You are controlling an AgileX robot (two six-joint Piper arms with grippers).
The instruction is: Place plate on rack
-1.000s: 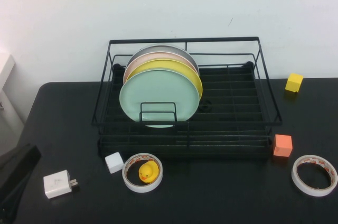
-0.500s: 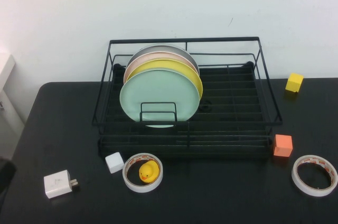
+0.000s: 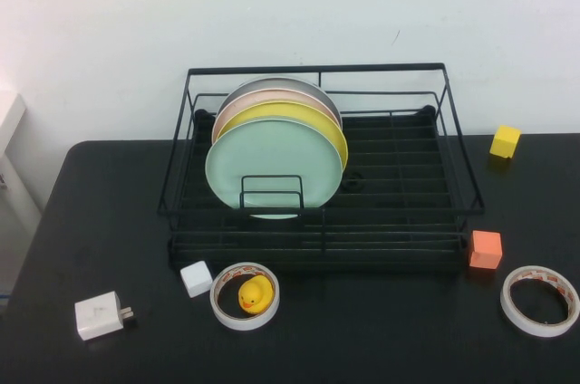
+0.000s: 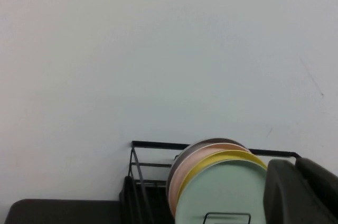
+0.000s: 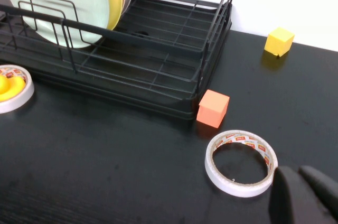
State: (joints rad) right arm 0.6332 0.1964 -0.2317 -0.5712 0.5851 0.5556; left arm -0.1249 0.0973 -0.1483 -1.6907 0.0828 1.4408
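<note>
The pale mint-green plate (image 3: 272, 167) stands upright at the front of a row of plates in the left part of the black wire rack (image 3: 399, 213). A small wire loop divider (image 3: 272, 177) stands in front of it. The plate also shows in the left wrist view (image 4: 222, 192) and the right wrist view (image 5: 58, 2). Neither arm shows in the high view. My left gripper (image 4: 297, 164) is shut and empty, held high and facing the rack from the front. My right gripper (image 5: 300, 171) is shut and empty, well above the table.
A yellow plate (image 3: 313, 117), a pink one and a grey one stand behind the mint plate. On the table lie a tape roll holding a rubber duck (image 3: 256, 293), a white cube (image 3: 196, 278), a white plug (image 3: 100, 315), an orange cube (image 3: 486, 249), a yellow cube (image 3: 505, 141) and another tape roll (image 3: 507, 307).
The left arm, seen at the lower left edge of the high view a second ago, has drawn back out of that view. Plates and rack have not moved.
</note>
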